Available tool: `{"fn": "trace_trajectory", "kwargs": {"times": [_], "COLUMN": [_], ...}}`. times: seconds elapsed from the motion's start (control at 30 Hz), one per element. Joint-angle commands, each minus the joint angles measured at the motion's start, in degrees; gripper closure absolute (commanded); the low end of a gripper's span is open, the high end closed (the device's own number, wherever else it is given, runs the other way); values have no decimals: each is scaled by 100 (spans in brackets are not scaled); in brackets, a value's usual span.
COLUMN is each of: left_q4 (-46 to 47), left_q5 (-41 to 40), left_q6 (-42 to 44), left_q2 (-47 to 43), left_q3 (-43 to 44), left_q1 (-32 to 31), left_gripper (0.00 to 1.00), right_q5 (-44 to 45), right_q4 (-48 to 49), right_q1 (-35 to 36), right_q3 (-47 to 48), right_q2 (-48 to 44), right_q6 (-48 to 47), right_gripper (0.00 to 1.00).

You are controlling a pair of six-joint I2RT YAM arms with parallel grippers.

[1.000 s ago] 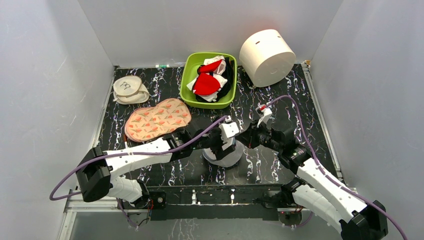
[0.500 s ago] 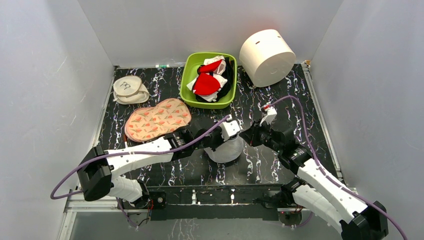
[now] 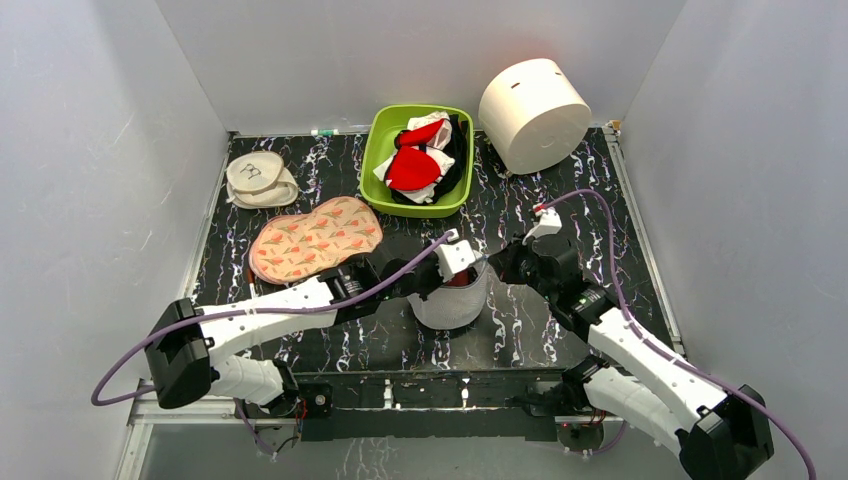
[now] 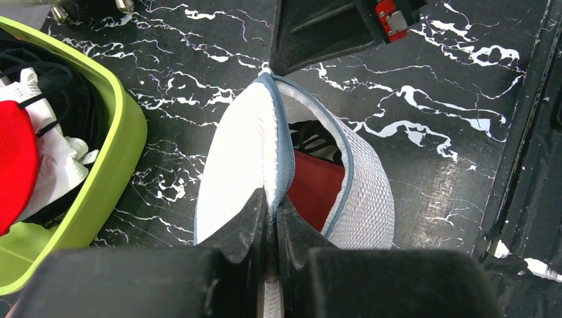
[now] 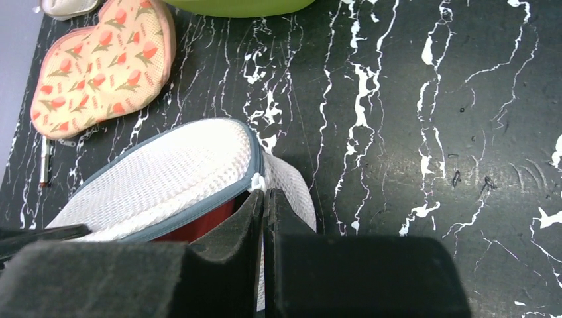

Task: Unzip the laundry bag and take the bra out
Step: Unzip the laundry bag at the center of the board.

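Observation:
The laundry bag of white mesh stands at the table's near middle, between both arms. Its grey-blue zip rim gapes, with the round lid tipped up. Inside lies the dark red bra, also seen under the lid in the right wrist view. My left gripper is shut on the lid's edge at the zip rim. At the bag's far side my right gripper is shut, with the white zip pull at its fingertips. In the top view the two grippers flank the bag's top.
A green tub of red, white and black clothes sits behind the bag. A big solid white cylinder lies at the back right. A peach floral pouch and a small white pad lie to the left.
My left gripper has shut on the lid's edge. The bag still stands upright, its lid now lifted open. The right gripper has shifted slightly back and right.

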Motion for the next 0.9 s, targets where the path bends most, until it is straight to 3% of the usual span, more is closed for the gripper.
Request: {"fn": "trace_trajectory", "kwargs": {"times": [0.0,0.2,0.43,0.67,0.73,0.87], "left_q4": [45,167,-95,-83,-61,-62], "left_q5": [-96,-287,-522,-410,-338,-357], "left_q6": [1,27,135,89,86,82], "left_q2": [-435,-542,-138,-84,-111,-79], "left_q3": [26,-67,124,111,83,101], "left_q1": [-29,-51,-81,-108,-116,-143], "left_gripper": [100,98,72,41,38,39], "right_q5": [643,-79,-1635,-2215,-2320,-2526], "right_q4": [-106,47,173,450,476,493], "right_q1": [-57,-58,-62,-51,-50,-29], "right_q3": [320,288,483,556,575,620], "right_q2": [169,-92,-48,143,162,219], "right_q6": [189,43,-331,-222,-199,-165], "right_gripper": [100,100,100,100,100,100]}}
